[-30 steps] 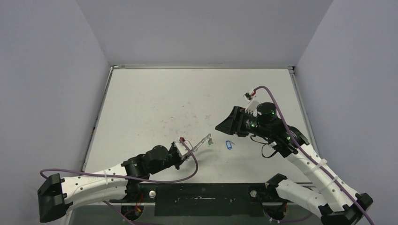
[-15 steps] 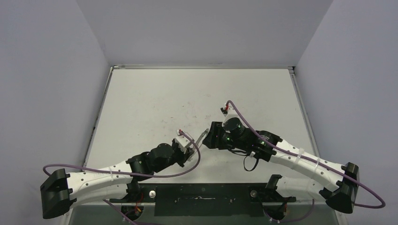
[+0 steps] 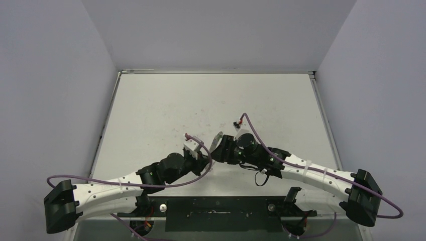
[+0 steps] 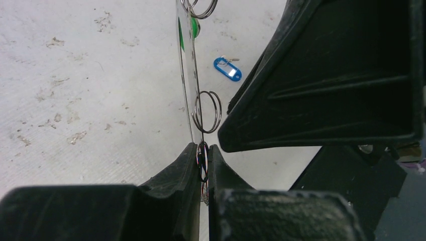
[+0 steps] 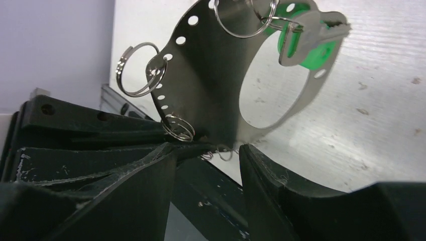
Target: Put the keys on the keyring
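The keyring point(image 5: 211, 90) stands on edge above the table point(image 4: 75, 75). The hung key point(image 5: 306, 37) is at its far end; the loose key point(image 4: 227, 69) lies on the table, right of the keyring.

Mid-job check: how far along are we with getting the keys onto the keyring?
Done: the green key looks hung on the keyring by a small split ring. In hand: the left gripper is shut on the keyring's edge, holding it upright; the right gripper is open beside it, holding nothing. Left: the blue key lies loose on the table, not yet threaded.
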